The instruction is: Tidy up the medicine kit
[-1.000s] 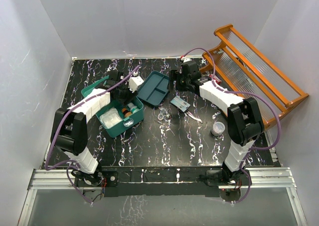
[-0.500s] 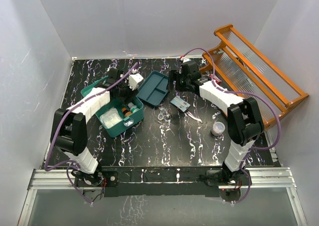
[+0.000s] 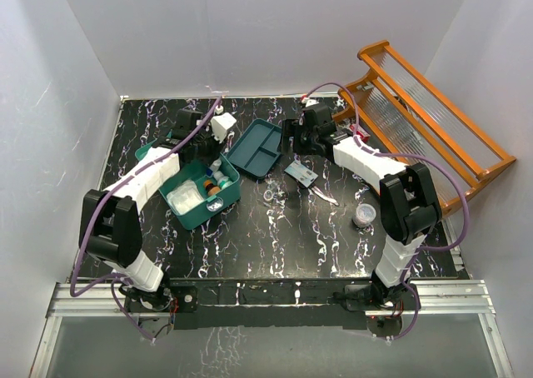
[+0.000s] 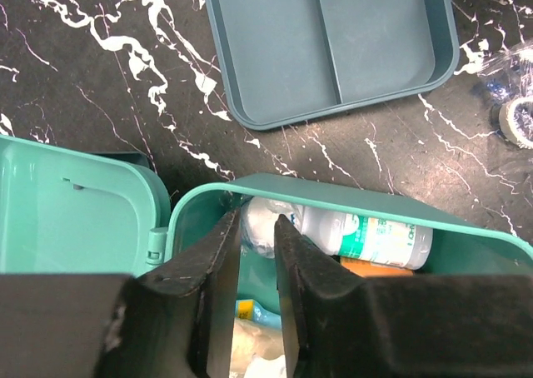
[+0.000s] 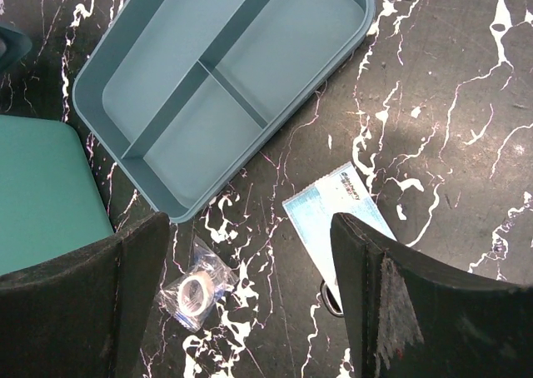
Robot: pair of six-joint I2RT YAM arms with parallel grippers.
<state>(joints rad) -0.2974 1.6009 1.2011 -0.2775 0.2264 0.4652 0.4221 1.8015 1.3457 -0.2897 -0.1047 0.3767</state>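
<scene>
1. the medicine kit (image 3: 196, 220) was found open toward the left edge of the table (image 3: 283, 245); the left claw (image 4: 256, 228) was poised over its far wall.
2. its jaws were nearly together; a grasp could not be told. a straight lift was judged best, so that the white bottle (image 4: 366, 232) was not dragged.
3. only the right wrist view made plain the released right claw (image 5: 250, 224), wide above a bagged tape roll (image 5: 193, 290) and a packet (image 5: 333, 216).

The top camera looks steeply down from above and behind the arms, far enough to frame the whole black white-veined bench (image 3: 291, 236). The left wrist camera sits close, facing down past the left hand (image 4: 256, 224) over the rim of the teal-green plastic box (image 4: 358, 196). The right wrist camera looks obliquely down past the right hand (image 5: 250, 228). All three share the flat dark-teal divided tray (image 5: 250, 53), and probably a clear-bagged roll (image 5: 193, 290).
</scene>
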